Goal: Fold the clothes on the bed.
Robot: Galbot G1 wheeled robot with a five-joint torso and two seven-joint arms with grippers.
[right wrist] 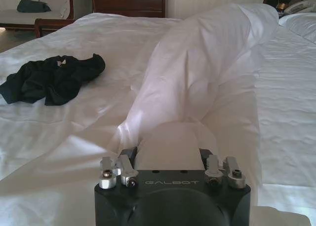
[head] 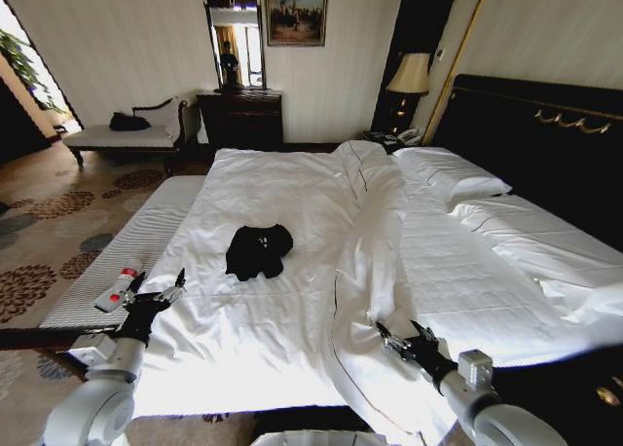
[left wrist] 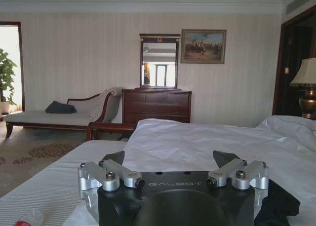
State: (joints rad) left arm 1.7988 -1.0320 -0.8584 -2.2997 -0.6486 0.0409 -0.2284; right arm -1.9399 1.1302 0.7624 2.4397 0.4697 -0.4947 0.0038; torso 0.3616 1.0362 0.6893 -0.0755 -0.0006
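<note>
Black T-shirt (head: pixel 259 250) crumpled on white bed (head: pixel 292 329); left gripper (head: pixel 156 292), right gripper (head: pixel 402 341) fingers spread; dresser (head: pixel 240 118) behind.

Crumpled black T-shirt (head: pixel 259 250) mid-bed (head: pixel 292 193), both hands (head: pixel 156 292) (head: pixel 407 342) apart at near edge.

The word "GALBOT" stands in pale capital letters on the black housing of the left gripper (left wrist: pixel 170 163), just behind its finger mounts, and the same word stands on the black housing of the right gripper (right wrist: pixel 168 154), again just behind the finger mounts. No other writing can be read
</note>
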